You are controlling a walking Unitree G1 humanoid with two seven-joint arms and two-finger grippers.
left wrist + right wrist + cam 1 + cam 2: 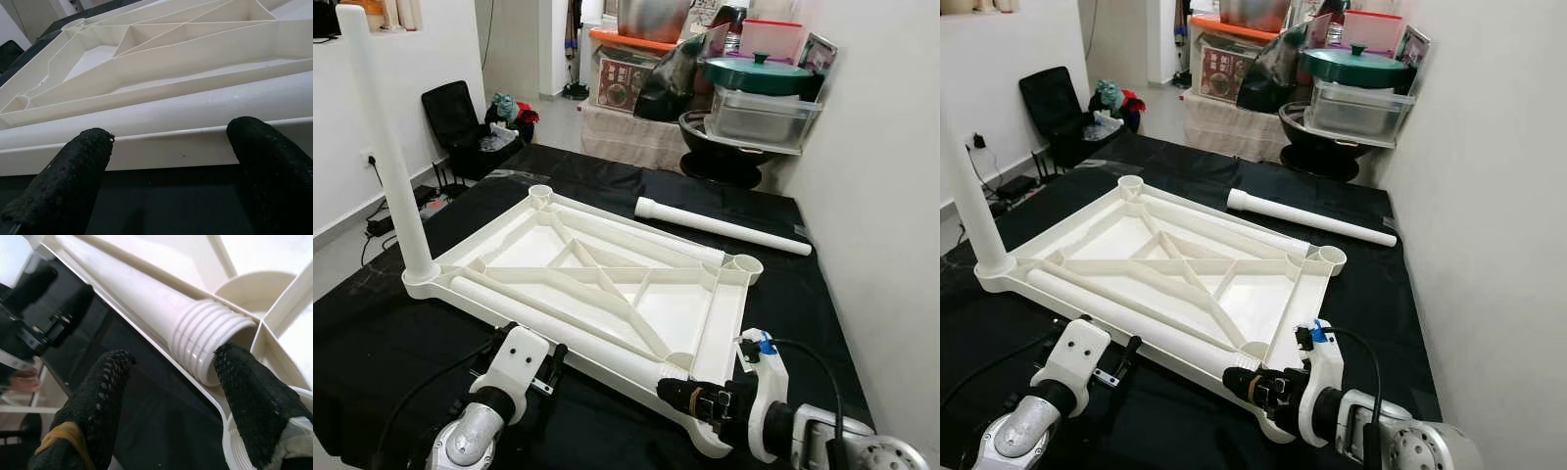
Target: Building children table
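The white plastic tabletop (675, 313) lies upside down on a black-covered table. One white leg (386, 147) stands upright in its near left corner socket. A second leg (558, 328) lies along the near rim, its threaded end (210, 342) by the near right corner. My right gripper (690, 397) is open, with a finger on each side of that threaded end (173, 360). My left gripper (553, 360) is open too, its fingertips (93, 142) just short of the tabletop's near rim (171, 147). A third leg (720, 225) lies loose on the cloth beyond the tabletop.
Two corner sockets (540, 194) (747, 264) on the far side stand open. A white wall runs along the table's right side. Pots and plastic boxes (759, 93) are stacked behind the table. A black chair (455, 122) and cables sit on the floor at left.
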